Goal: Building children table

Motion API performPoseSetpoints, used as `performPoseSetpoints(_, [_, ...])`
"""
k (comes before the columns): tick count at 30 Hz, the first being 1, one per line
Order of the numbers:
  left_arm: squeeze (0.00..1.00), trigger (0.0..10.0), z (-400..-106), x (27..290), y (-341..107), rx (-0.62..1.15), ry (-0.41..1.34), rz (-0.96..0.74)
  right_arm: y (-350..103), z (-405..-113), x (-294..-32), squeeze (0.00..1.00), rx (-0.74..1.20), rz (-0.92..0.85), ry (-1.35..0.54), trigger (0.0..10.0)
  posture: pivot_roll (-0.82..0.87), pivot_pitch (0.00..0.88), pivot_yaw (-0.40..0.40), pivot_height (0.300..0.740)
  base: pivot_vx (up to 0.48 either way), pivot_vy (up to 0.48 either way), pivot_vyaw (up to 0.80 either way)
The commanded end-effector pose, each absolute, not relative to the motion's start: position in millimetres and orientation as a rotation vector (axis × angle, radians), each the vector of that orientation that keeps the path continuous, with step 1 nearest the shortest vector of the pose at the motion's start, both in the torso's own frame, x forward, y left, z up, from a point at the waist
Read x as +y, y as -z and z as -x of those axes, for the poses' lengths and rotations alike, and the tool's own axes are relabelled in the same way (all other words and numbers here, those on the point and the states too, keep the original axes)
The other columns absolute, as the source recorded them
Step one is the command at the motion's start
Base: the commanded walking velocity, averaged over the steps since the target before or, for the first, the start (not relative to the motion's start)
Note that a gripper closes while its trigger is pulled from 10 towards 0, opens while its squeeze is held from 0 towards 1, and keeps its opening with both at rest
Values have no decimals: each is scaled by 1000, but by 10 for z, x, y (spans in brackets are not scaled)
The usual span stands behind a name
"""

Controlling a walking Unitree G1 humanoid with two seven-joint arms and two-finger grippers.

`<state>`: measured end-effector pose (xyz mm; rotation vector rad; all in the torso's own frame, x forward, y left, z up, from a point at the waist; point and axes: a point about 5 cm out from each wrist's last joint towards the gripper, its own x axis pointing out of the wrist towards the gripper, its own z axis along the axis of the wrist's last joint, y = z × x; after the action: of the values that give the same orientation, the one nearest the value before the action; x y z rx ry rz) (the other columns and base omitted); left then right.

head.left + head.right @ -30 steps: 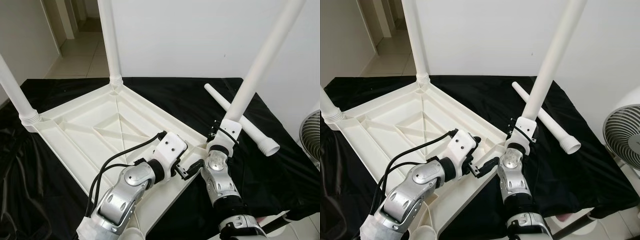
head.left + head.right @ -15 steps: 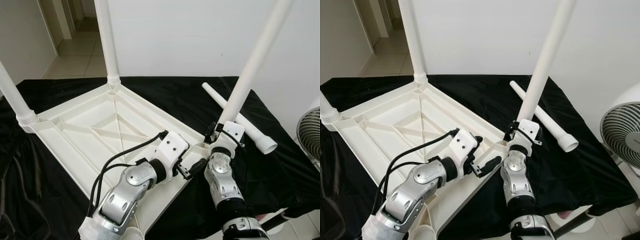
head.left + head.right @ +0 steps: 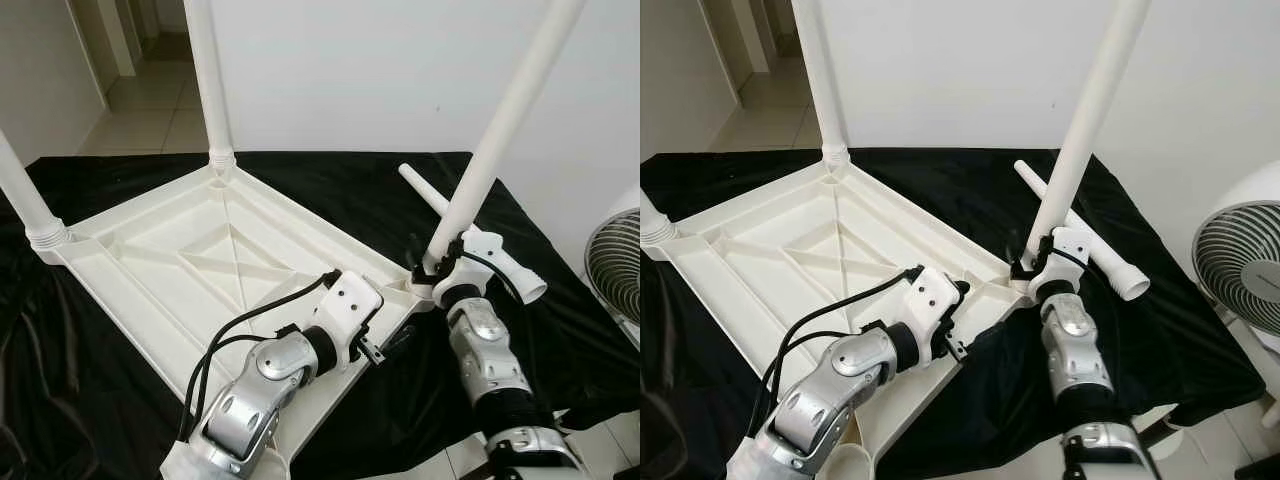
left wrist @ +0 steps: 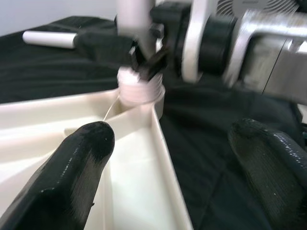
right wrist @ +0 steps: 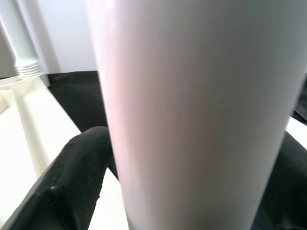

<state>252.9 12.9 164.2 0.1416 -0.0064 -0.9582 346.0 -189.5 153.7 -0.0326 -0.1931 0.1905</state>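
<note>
Right gripper (image 3: 432,266) open around upright table leg (image 3: 500,130), left gripper (image 4: 177,158) spread over upturned tabletop (image 3: 150,270), apparently no writing.

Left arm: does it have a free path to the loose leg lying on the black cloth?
Probably not. The spare leg lies beyond the right gripper, which is open around the upright leg. That arm and leg stand between it and the open left gripper.

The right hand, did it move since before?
Yes. The right hand shifted slightly and turned at the tabletop's corner, open around the leg.
</note>
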Motion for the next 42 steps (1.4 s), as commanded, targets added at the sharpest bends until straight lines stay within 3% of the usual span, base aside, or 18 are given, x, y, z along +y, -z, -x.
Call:
performPoseSetpoints(1, [0, 10000, -2518, 125, -1622, -2, 958, -156, -1482, -3451, -1885, 0, -172, 21, -219, 10000, 39, 39, -25, 740, 0, 0, 0])
performPoseSetpoints(5, [0, 10000, -2521, 146, -1640, -7, 957, -168, -1475, -3473, -1976, 0, -134, 73, -376, 10000, 50, 40, -23, 740, 0, 0, 0])
performPoseSetpoints(12, [0, 10000, -2525, 160, -1653, -10, 954, -172, -1495, -3503, -1999, 0, -116, 113, -459, 9608, 53, 39, -22, 740, 0, 0, 0])
performPoseSetpoints(13, [0, 10000, -2524, 163, -1655, -11, 953, -173, -1499, -3515, -2014, 0, -110, 130, -467, 6784, 53, 39, -22, 740, 0, 0, 0])
performPoseSetpoints(14, [0, 10000, -2524, 163, -1655, -11, 953, -173, -1499, -3515, -2014, 0, -110, 130, -467, 6784, 53, 39, -22, 740, 0, 0, 0])
performPoseSetpoints(15, [0, 10000, -2523, 165, -1656, -11, 952, -174, -1504, -3522, -2024, 0, -108, 141, -476, 5725, 53, 39, -22, 740, 0, 0, 0])
performPoseSetpoints(16, [0, 10000, -2523, 165, -1656, -11, 952, -174, -1504, -3522, -2024, 0, -108, 141, -476, 5725, 53, 39, -22, 740, 0, 0, 0])
performPoseSetpoints(17, [0, 10000, -2522, 166, -1657, -12, 951, -174, -1512, -3527, -2036, 0, -105, 155, -489, 1843, 53, 39, -22, 740, 0, 0, 0])
performPoseSetpoints(18, [0, 10000, -2522, 167, -1657, -11, 950, -174, -1520, -3528, -2043, 0, -105, 167, -499, 941, 59, 36, -27, 740, 0, 0, 0])
performPoseSetpoints(19, [0, 10000, -2522, 167, -1657, -11, 950, -174, -1520, -3528, -2043, 0, -105, 167, -499, 941, 59, 36, -27, 740, 0, 0, 0])
performPoseSetpoints(20, [0, 10000, -2520, 166, -1655, -10, 951, -172, -1521, -3528, -2056, 0, -102, 177, -504, 0, 57, 36, -29, 740, 0, 0, 0])
performPoseSetpoints(31, [0, 10000, -2499, 140, -1629, -3, 967, -171, -1453, -3484, -2175, 0, -68, 160, -496, 0, 42, 30, -24, 740, 0, 0, 0])
performPoseSetpoints(32, [0, 10000, -2494, 134, -1626, -3, 972, -171, -1426, -3468, -2188, 0, -60, 153, -466, 10000, 35, 26, -23, 740, 0, 0, 0])
performPoseSetpoints(42, [0, 10000, -2472, 98, -1621, -3, 996, -167, -1272, -3370, -2191, 0, -51, 134, -272, 10000, 17, 18, -19, 740, 0, 0, 0])
